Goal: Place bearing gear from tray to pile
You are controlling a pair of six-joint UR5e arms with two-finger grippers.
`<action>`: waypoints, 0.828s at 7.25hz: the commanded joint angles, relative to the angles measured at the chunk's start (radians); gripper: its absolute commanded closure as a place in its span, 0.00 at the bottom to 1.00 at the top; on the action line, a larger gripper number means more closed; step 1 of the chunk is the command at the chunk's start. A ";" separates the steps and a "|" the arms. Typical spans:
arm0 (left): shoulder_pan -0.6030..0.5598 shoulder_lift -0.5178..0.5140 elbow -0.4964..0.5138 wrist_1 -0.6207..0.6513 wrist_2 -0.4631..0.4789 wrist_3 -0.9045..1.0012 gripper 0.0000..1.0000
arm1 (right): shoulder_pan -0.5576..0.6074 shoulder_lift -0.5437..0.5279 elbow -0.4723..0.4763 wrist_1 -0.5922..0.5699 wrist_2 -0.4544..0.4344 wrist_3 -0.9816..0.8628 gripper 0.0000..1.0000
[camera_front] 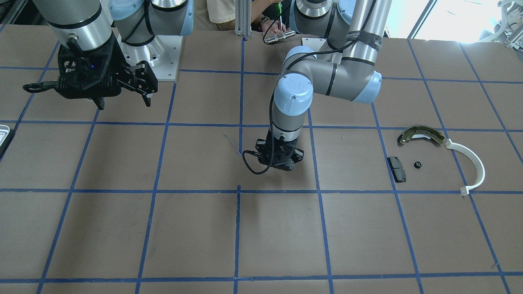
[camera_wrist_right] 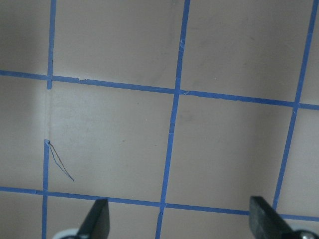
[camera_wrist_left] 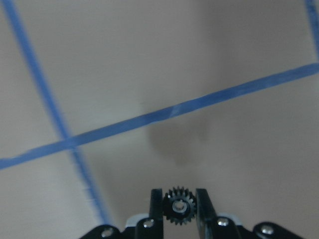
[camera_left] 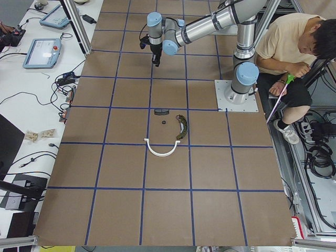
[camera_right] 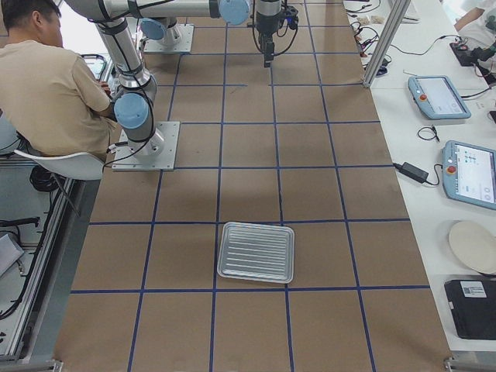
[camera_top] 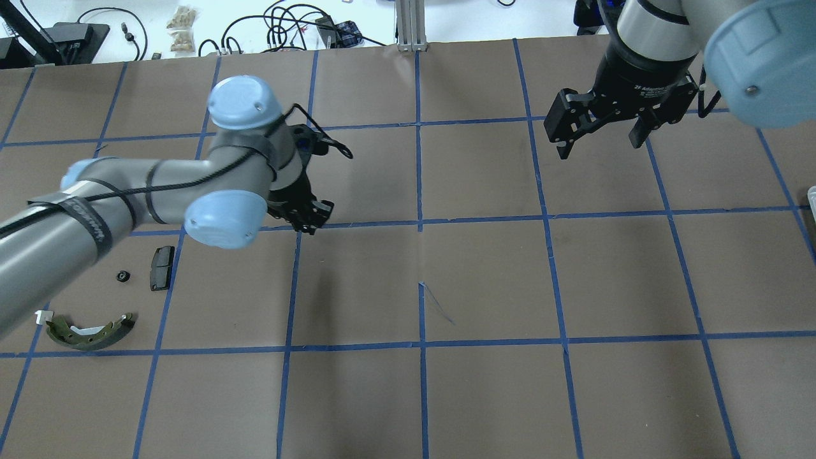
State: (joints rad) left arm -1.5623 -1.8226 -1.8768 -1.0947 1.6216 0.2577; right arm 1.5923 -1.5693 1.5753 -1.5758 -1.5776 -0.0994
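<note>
Pinching a small black gear [camera_wrist_left: 180, 206] between its fingers, the left hand [camera_top: 310, 220] hangs over the counter [camera_top: 484, 280]. The pile [camera_front: 421, 134] lies well off to its left, the tray [camera_right: 223, 263] far to its right. The right hand [camera_top: 599, 143] gapes wide, empty.

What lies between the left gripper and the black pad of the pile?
Front-facing view: between left gripper and black pad, only bare table and one blue tape line.

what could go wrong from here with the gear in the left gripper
The gear is pinched only by its teeth at the tips of the left gripper, so it might slip or twist in transit. Being round, it may roll off once released. Lowering at the pile, the gripper could knock the pad.
</note>
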 commanded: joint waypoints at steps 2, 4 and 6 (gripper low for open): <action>0.333 0.031 0.005 -0.106 0.100 0.305 1.00 | 0.000 -0.001 0.003 0.000 0.008 0.004 0.00; 0.526 -0.004 -0.007 -0.079 0.092 0.446 1.00 | 0.000 -0.005 0.003 0.000 0.008 0.012 0.00; 0.628 -0.043 -0.007 -0.045 0.086 0.529 1.00 | 0.000 -0.003 0.005 -0.001 0.010 0.012 0.00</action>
State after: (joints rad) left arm -0.9948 -1.8404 -1.8827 -1.1605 1.7117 0.7377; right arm 1.5923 -1.5725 1.5789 -1.5758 -1.5689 -0.0880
